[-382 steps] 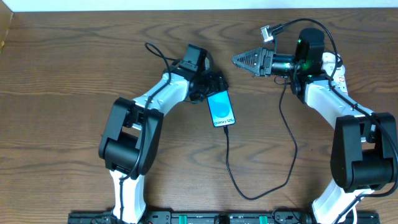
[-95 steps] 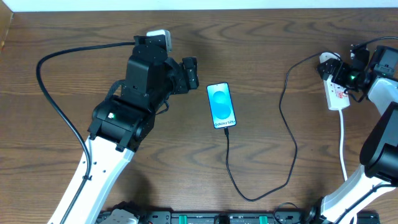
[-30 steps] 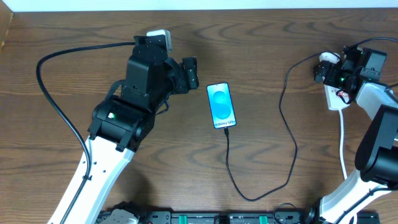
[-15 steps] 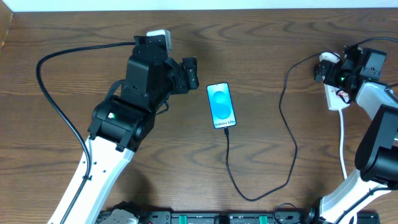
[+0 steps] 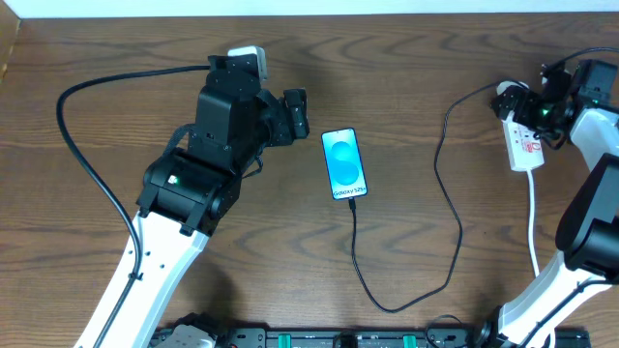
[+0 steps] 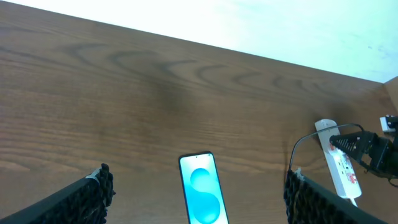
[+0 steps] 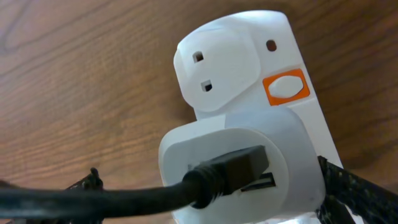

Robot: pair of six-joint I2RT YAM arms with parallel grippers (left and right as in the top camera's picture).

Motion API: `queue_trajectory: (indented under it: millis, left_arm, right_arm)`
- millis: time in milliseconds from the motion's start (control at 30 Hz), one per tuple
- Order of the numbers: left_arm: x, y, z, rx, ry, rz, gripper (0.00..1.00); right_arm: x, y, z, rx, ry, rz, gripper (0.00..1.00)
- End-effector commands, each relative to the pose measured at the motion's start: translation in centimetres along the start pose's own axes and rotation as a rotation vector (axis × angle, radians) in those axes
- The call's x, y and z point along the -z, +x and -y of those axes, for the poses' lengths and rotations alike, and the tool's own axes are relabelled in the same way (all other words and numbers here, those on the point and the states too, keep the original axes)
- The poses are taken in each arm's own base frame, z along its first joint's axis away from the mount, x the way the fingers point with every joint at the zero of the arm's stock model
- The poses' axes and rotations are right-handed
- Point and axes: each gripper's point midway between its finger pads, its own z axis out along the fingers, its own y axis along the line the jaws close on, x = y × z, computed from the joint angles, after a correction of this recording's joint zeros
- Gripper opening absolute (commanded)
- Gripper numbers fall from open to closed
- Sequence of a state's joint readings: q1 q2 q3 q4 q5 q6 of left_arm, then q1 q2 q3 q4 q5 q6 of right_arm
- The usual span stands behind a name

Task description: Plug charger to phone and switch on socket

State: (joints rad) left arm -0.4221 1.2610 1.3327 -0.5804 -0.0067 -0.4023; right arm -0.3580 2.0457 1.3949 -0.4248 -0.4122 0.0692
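In overhead view the socket (image 5: 523, 145) lay near the 3 o'cl. side of the table (image 5: 406, 58). Its long axis ran approx. 12-to-6 w/ a small lean to 11-to-5, and the white cord (image 5: 534, 232) left it at the 6 o'cl. end. The R pincer (image 5: 522, 104) hung over its 12 o'cl. end, reaching in from 3 o'cl., jaws spread fully wide w/ nothing gripped. In the wrist view one finger showed on each side of the socket, but whether they touched it I could not tell. The relation that counts, I think: in that wrist view the orange switch (image 7: 286, 87) sat at about 1 o'cl. from the middle between the fingers. It was beyond the white adapter (image 7: 230, 143), on the socket's top face beside an empty outlet. So the pincer was astride the adapter, not over the switch. The next move probably needs a short shift along the long axis, then one fingertip down on the switch, w/o knocking the adapter. The phone (image 5: 345, 162) lay face up mid-table, well apart from the socket on its 9 o'cl. side, long axis also approx. 12-to-6. The charger (image 5: 455, 208) ran from the adapter in a big loop toward 6 o'cl. and back up to the phone's 6 o'cl. end. Its tip looked to be in, so the plug-in step seemed done and only the switch was left. The L pincer (image 5: 295, 111) hovered near the phone at its 10 o'cl., also wide open and empty, far from the socket. The R arm was clearly the nearer one.
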Motion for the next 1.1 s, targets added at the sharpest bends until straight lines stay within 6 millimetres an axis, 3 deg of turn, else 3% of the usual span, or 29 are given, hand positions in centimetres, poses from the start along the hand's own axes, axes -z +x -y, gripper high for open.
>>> queue_trajectory:
  millis: [0,200,533,867,1067]
  left_arm:
    - [0.3,-0.3,-0.3,-0.011,-0.012,0.012,0.89]
    - [0.3,-0.3,-0.3,-0.011,-0.012,0.011,0.89]
    - [0.3,-0.3,-0.3,-0.011,-0.012,0.012,0.89]
    - [0.3,-0.3,-0.3,-0.011,-0.012,0.012,0.89]
    - [0.3,-0.3,-0.3,-0.011,-0.012,0.012,0.89]
  right_arm:
    - [-0.9,1.8,-3.0,-0.028,-0.165,-0.095,0.99]
    - [1.0,-1.1,-2.2,-0.005,-0.151,-0.047,0.99]
    - [3.5,-3.6,-0.4,0.068,-0.106,-0.006,0.99]
    - [3.4,-0.9,1.1,0.014,-0.028,-0.111,0.99]
    - [1.6,1.6,0.4,0.025,-0.042,-0.154,0.99]
